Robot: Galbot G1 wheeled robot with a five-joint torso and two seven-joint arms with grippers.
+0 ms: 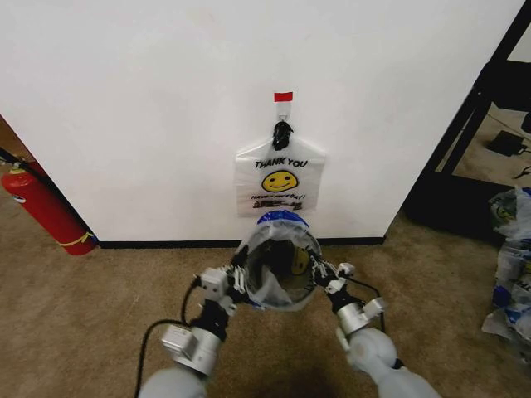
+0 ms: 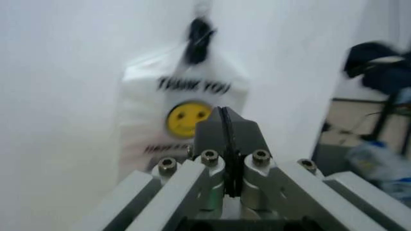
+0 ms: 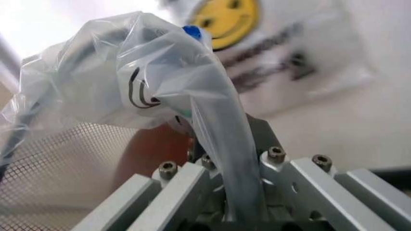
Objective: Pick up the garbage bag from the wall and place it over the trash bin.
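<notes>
The garbage bag [image 1: 280, 249], thin clear-white plastic with a blue patch at its far edge, lies spread over the mouth of the trash bin [image 1: 275, 286] on the carpet just before the wall [image 1: 149, 99]. My right gripper [image 1: 323, 278] is at the bin's right rim, shut on a strip of the bag [image 3: 147, 72]. That strip runs down between its fingers [image 3: 266, 144], and black mesh [image 3: 57, 163] shows beside them. At the bin's left rim my left gripper [image 1: 236, 278] is shut [image 2: 224, 115], with no plastic visible between its fingers.
A second "THANK YOU" smiley bag [image 1: 280, 178] with black-knotted handles hangs from the hook under the red tape [image 1: 283, 97]. A red fire extinguisher [image 1: 46, 207] stands at the left. A black shelf frame [image 1: 465, 133] and bagged items [image 1: 510, 265] are at the right.
</notes>
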